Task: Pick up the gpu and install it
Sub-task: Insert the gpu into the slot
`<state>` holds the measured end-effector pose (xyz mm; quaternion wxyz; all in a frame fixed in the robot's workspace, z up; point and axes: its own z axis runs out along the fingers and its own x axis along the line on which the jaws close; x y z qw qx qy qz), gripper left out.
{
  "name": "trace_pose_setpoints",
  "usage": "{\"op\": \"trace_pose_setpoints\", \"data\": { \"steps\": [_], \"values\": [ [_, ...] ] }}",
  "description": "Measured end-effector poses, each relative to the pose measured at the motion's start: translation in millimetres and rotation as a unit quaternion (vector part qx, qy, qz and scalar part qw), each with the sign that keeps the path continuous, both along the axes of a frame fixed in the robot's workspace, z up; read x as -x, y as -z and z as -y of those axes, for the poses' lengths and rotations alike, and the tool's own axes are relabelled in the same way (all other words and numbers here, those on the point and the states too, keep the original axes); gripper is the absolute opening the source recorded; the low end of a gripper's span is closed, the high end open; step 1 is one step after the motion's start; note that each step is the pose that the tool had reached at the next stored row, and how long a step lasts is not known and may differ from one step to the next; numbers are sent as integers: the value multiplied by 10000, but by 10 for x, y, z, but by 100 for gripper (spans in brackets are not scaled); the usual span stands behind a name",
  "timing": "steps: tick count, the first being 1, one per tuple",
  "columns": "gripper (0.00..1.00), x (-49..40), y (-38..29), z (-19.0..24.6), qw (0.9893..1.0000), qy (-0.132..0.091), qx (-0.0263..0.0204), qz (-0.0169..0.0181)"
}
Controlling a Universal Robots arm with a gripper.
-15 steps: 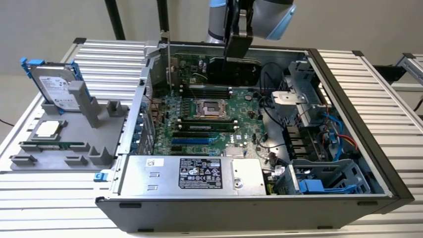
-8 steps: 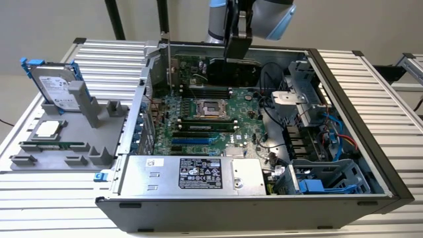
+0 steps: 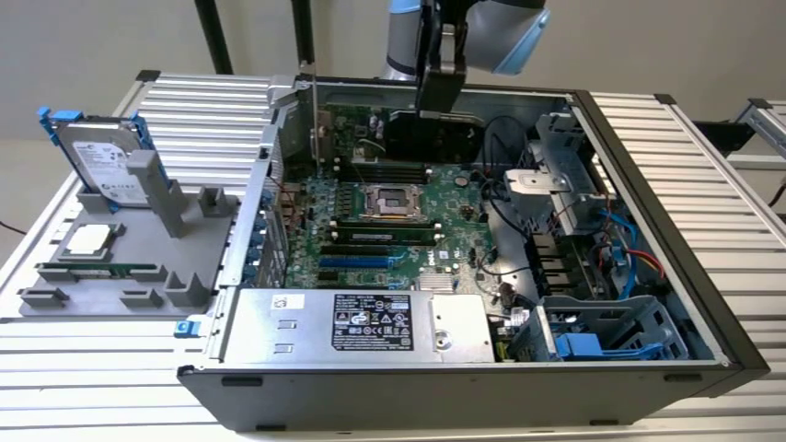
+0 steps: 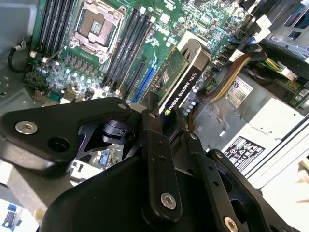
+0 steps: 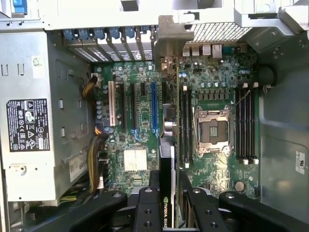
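In the exterior view the gripper (image 3: 440,103) is clamping the gpu (image 3: 430,138) just beneath itself, inside the case (image 3: 430,401). In the second wrist view the card is hanging edge-on over the motherboard (image 4: 178,24). In the first wrist view it is running parallel to the slots (image 5: 154,106), probably for seating.

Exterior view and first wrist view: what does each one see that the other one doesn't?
Exterior view's extras: the hard drive standing on the gray tray beside the case, and the arm from outside. First wrist view's extras: the gpu edge-on between two fingers, and yellow cables. Shared: the end effector holding the gpu, the empty socket and the power supply.
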<state>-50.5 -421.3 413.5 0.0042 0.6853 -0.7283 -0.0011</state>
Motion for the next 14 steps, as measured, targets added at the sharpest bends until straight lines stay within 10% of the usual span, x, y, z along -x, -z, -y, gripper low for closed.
{"op": "trace_pose_setpoints", "data": {
  "steps": [14],
  "values": [
    [0,0,31,-4,10000,6,20,0]
  ]
}}
